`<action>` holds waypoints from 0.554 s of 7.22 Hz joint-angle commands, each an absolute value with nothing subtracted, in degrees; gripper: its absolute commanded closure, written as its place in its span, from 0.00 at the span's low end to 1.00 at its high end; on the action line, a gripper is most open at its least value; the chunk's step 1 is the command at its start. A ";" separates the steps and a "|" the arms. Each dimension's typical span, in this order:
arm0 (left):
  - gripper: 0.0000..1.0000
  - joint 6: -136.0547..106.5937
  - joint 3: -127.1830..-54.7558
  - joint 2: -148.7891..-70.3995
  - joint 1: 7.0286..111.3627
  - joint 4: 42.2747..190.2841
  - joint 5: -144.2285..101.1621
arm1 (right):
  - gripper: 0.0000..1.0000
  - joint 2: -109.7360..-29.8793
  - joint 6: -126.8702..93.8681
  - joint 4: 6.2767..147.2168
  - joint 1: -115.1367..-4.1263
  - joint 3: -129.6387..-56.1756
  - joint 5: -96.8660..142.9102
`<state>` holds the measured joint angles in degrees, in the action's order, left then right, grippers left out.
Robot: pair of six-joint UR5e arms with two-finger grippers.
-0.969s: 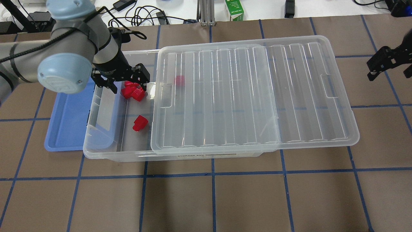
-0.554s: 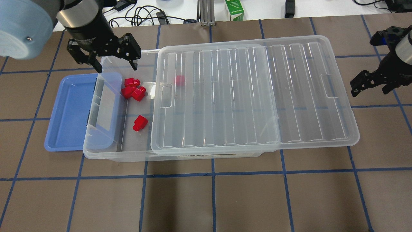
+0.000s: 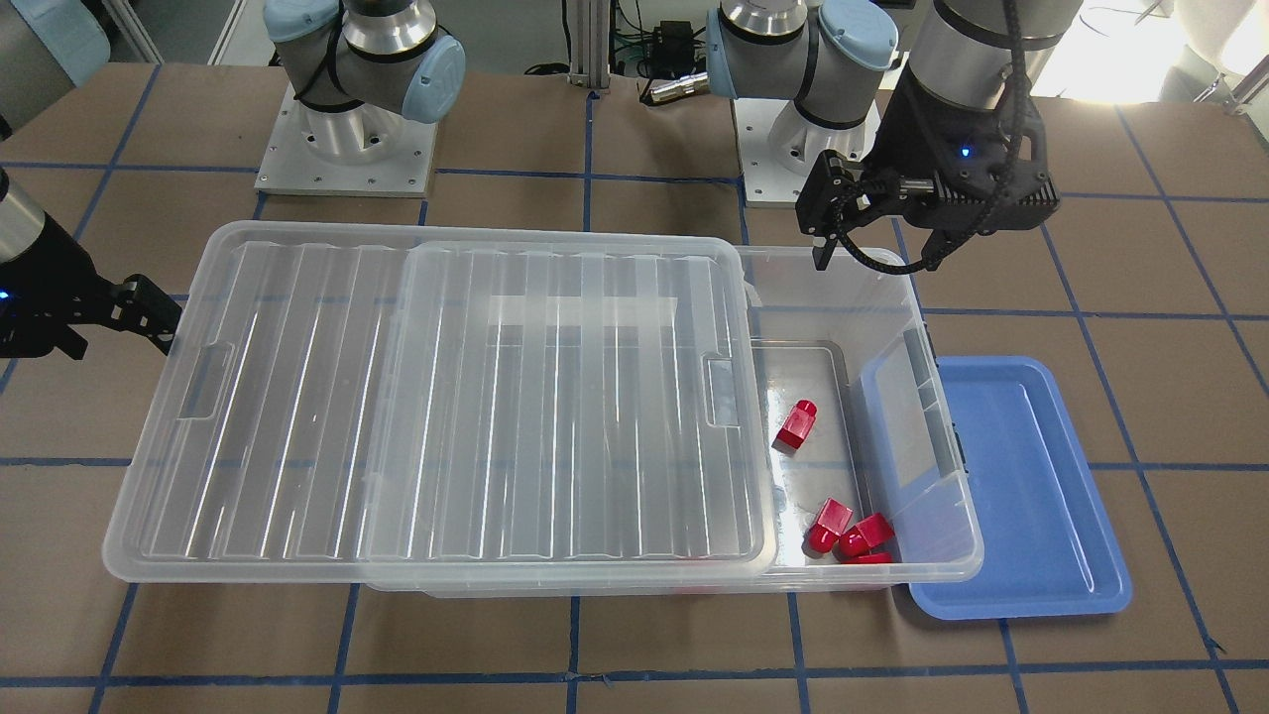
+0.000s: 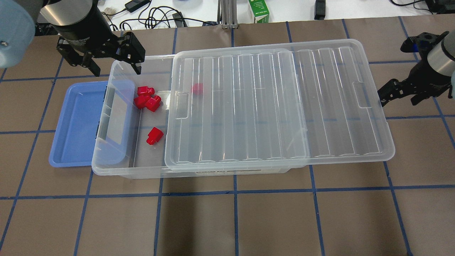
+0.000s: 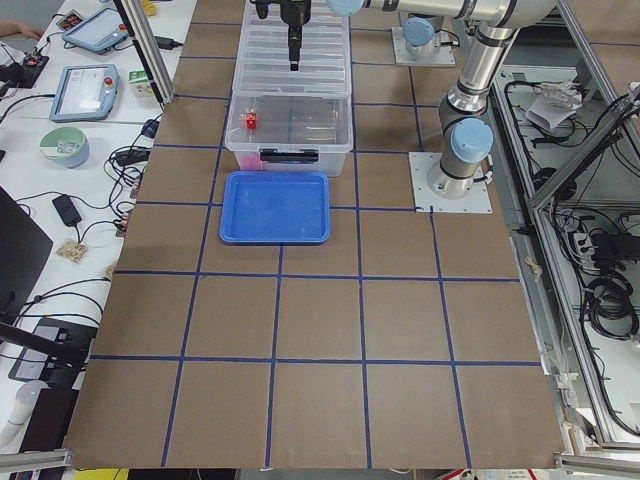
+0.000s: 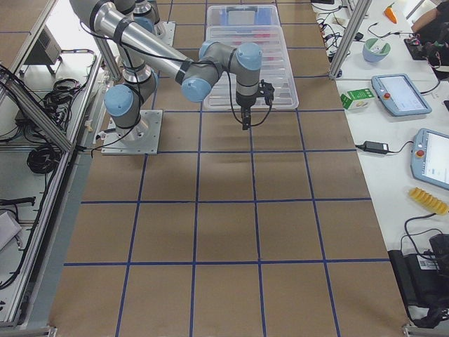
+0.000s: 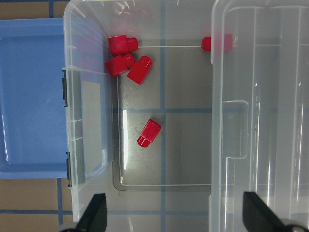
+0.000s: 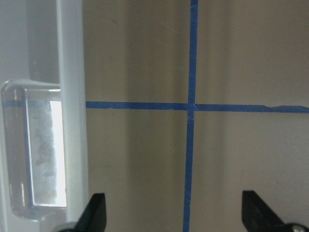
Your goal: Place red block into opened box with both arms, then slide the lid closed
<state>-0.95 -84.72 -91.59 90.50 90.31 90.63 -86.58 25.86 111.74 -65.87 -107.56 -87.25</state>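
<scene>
The clear box (image 4: 117,170) lies across the table, and its ribbed lid (image 4: 277,106) covers all but a strip at its left end and overhangs its right end. In that uncovered strip lie three clustered red blocks (image 4: 145,97) and a single one (image 4: 154,136); another (image 4: 197,89) shows through the lid. My left gripper (image 4: 116,69) hangs open and empty above the box's far left corner, looking down on the blocks (image 7: 148,133). Just off the lid's right end, near its handle slot (image 8: 34,159), my right gripper (image 4: 398,99) is open and empty.
A shallow blue tray (image 4: 74,124) lies against the box's left end, partly under its rim. A green carton (image 4: 258,10) and cables sit along the table's far edge. Brown table with blue tape lines surrounds the box on the near side.
My left gripper rose from just over the red cluster and drew back to the box's far left corner. My right gripper came down and in toward the lid's right end. The lid edged slightly left.
</scene>
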 commanded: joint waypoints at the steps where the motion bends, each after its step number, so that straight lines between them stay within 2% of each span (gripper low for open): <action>1: 0.00 -0.79 -84.82 -91.32 90.53 90.18 90.96 | 0.00 -86.40 22.26 112.23 -70.38 -107.67 -85.87; 4: 0.00 -0.70 -84.90 -91.14 90.35 90.18 91.14 | 0.00 -85.87 14.96 114.42 -77.23 -107.75 -85.78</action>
<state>-0.74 -84.92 -91.17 90.34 90.18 91.18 -86.21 17.81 113.18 -74.36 -107.74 -85.78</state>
